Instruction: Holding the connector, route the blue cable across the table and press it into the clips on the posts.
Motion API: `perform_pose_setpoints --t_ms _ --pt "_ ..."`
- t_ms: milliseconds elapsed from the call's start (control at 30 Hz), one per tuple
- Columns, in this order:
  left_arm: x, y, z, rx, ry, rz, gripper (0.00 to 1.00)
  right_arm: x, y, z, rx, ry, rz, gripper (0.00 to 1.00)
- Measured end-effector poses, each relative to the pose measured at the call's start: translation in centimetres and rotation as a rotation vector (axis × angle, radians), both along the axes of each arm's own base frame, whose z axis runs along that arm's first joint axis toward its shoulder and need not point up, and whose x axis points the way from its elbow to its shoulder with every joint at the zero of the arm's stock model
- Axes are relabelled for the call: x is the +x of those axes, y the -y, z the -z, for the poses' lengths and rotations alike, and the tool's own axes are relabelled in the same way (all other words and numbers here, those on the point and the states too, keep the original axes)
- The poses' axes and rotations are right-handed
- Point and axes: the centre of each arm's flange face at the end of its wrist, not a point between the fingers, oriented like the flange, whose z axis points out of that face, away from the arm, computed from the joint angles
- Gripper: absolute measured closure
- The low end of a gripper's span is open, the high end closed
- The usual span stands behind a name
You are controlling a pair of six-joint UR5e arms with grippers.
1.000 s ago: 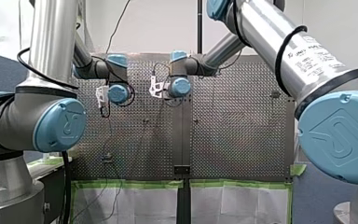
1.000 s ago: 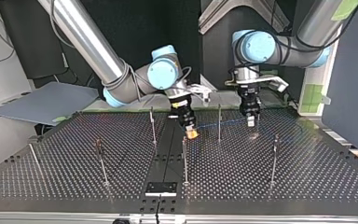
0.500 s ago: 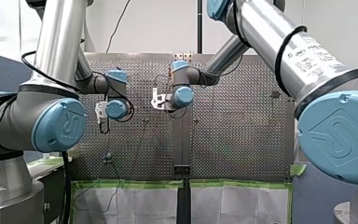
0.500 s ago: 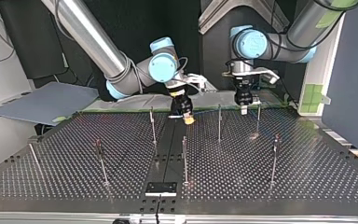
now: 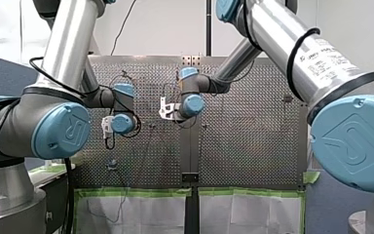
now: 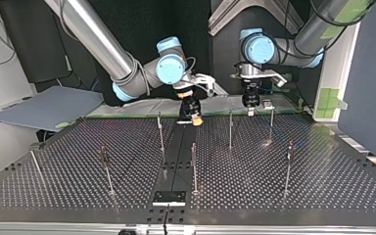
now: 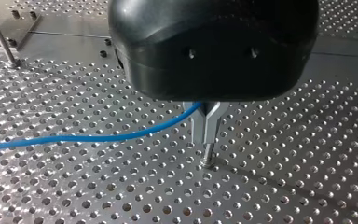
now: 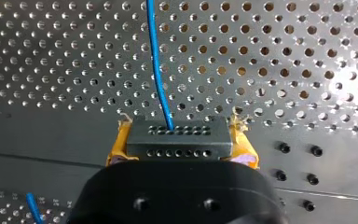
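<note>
While the connector (image 8: 177, 142) is pinched between the yellow pads (image 8: 116, 147) of the right gripper (image 8: 177, 133), the blue cable (image 8: 157, 70) leaves its face and runs out over the perforated table (image 6: 274, 186). Further along, the cable is nipped between the metal fingers (image 7: 200, 126) of the left gripper (image 7: 206, 140), which are pressed together on it. In the top view both grippers are seen well above the table's far edge, near the far row of posts (image 6: 230, 128). No part of the cable is seen seated in a clip (image 6: 103, 151), so routing is judged to be at its start. Several faults are to be guarded against. If the grippers are drawn apart faster than the slack allows, the thin cable may be pulled out of the connector or dragged through the metal fingers. If the span is lowered off line, it may be laid beside a post rather than into its clip, or a slender post may be bent by a finger. As the span between the grippers is hardly visible in the top view, its sag cannot be judged, and a snag on a neighbouring post is possible.
</note>
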Motion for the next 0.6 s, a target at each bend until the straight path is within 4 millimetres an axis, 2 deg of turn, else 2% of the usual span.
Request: perform_pose_setpoints --t_ms 233,600 --pt "0.1 0.2 0.0 -0.003 0.008 0.028 0.99 -0.3 0.7 2.7 0.027 -0.024 0.011 1.00" --pt "0.3 0.1 0.1 -0.025 0.012 0.035 0.99 -1.1 2.3 3.1 0.022 -0.010 0.033 1.00"
